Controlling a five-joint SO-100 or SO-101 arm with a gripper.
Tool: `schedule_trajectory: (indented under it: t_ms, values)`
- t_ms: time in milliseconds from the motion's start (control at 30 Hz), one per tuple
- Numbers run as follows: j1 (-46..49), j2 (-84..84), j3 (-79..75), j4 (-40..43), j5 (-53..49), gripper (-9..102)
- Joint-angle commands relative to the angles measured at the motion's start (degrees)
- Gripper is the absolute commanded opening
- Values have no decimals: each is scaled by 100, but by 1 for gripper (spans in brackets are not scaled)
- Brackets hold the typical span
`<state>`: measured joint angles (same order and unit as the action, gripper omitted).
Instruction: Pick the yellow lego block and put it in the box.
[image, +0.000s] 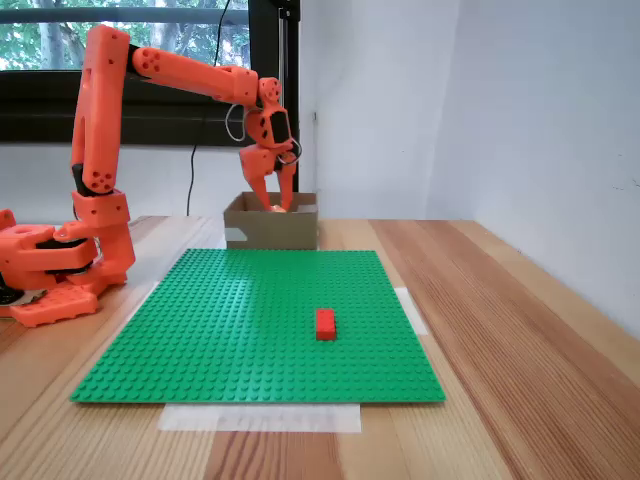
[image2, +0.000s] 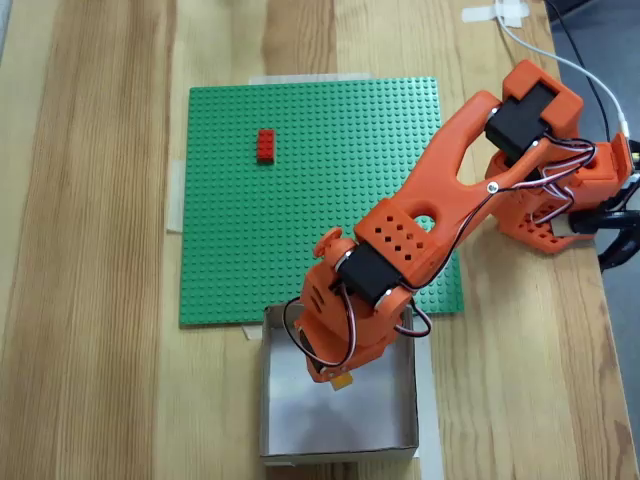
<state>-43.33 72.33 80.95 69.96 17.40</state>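
Studded plastic baseplate (image: 250, 320); grained wood table (image: 520, 330); seemingly matt cardboard box (image2: 300, 440)

Hobby desk: wooden table (image: 520, 330), window (image: 130, 40), white walls (image: 500, 100).

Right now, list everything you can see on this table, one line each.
Yellow brick: one, yellow-orange, at the gripper's tip over the open box.
Box: one, brown cardboard with a pale inside, at the far edge of the green plate in a fixed view.
Red brick: one, red, lying on the green plate, apart from everything else.
Green plate: one, green and studded, flat on the table, taped at its edges.
Table: one, light wood.
Cables: white, running from the arm's base.
Arm: one, orange, reaching across the plate to the box.
Gripper: one, orange, pointing down into the box.
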Motion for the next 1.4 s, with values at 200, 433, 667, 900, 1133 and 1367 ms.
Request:
schedule_trajectory:
  t_ms: [200, 433, 667, 900, 1133, 1367]
  values:
    - [-35, -255, -62, -70, -79, 2]
    - [-158, -281, 167, -290, -62, 2]
    - [-229, -431, 167, -431, -62, 2]
    - [-316, -448, 237, -571, -88, 11]
    - [-413, -325, 237, -475, 97, 18]
    - [-246, 413, 325, -439, 44, 19]
